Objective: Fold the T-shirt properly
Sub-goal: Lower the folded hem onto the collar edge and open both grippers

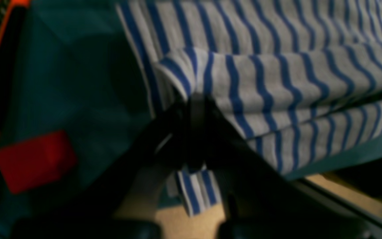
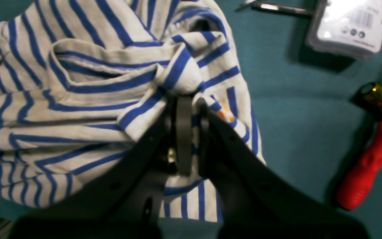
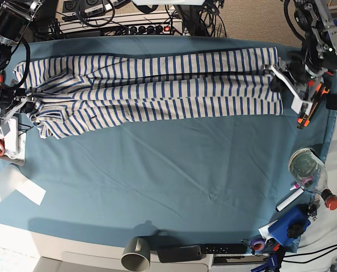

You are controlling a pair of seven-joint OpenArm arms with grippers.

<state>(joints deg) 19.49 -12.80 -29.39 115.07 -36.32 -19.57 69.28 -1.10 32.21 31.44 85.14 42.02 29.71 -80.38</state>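
Note:
The T-shirt (image 3: 157, 85), white with thin blue stripes, lies stretched as a long folded band across the far part of the teal table cloth (image 3: 168, 170). My left gripper (image 3: 274, 73) is shut on its right end; in the left wrist view the gripper (image 1: 196, 99) pinches a folded edge of the T-shirt (image 1: 277, 83), lifted a little off the cloth. My right gripper (image 3: 28, 105) is shut on the bunched left end; in the right wrist view the gripper (image 2: 187, 98) clamps a knot of the T-shirt (image 2: 88, 86).
A red-handled screwdriver (image 2: 363, 166) and a white packet (image 2: 347, 26) lie beside the right gripper. A glass jar (image 3: 307, 164), a grey mug (image 3: 135, 253), a remote (image 3: 205, 251) and a white paper roll (image 3: 9, 188) sit along the table's edges. The table edge (image 1: 343, 159) runs close under the left gripper.

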